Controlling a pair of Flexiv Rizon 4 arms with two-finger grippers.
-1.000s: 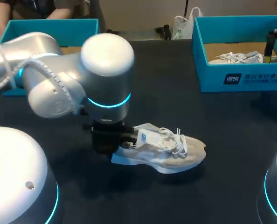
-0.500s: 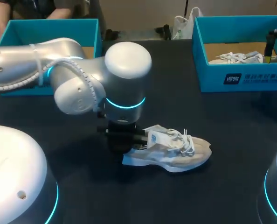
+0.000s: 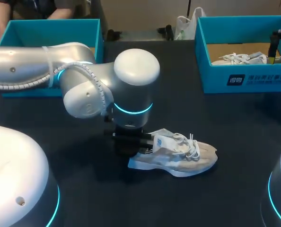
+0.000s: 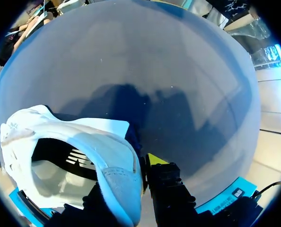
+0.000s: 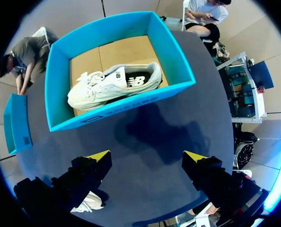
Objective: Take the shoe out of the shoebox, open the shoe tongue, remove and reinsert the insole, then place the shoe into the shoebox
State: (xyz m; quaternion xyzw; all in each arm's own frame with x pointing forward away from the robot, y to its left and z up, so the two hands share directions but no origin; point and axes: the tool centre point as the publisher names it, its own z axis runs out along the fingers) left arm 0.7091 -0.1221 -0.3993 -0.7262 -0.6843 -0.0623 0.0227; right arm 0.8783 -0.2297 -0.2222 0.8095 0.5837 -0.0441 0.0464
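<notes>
A white and beige shoe [image 3: 178,156] lies upright on the dark table near its middle, toe to the right, laces loose. My left gripper [image 3: 131,144] is at its heel, under the big silver wrist. In the left wrist view the gripper [image 4: 131,182] is shut on the shoe's heel collar [image 4: 117,175]. One yellow tip [image 4: 154,160] shows outside the heel; the other finger is hidden by the shoe. My right gripper [image 5: 147,158] hangs open above the table in front of the right blue shoebox [image 5: 173,61], with nothing between its fingers. That shoebox [image 3: 244,80] stands at the back right.
A second white shoe [image 5: 114,85] lies inside the right shoebox. Another blue shoebox [image 3: 50,30] stands at the back left, behind my left arm. My arms' bases fill the front corners.
My left arm has moved right and slightly nearer, carrying the shoe by its heel with it. The right gripper stays where it was.
</notes>
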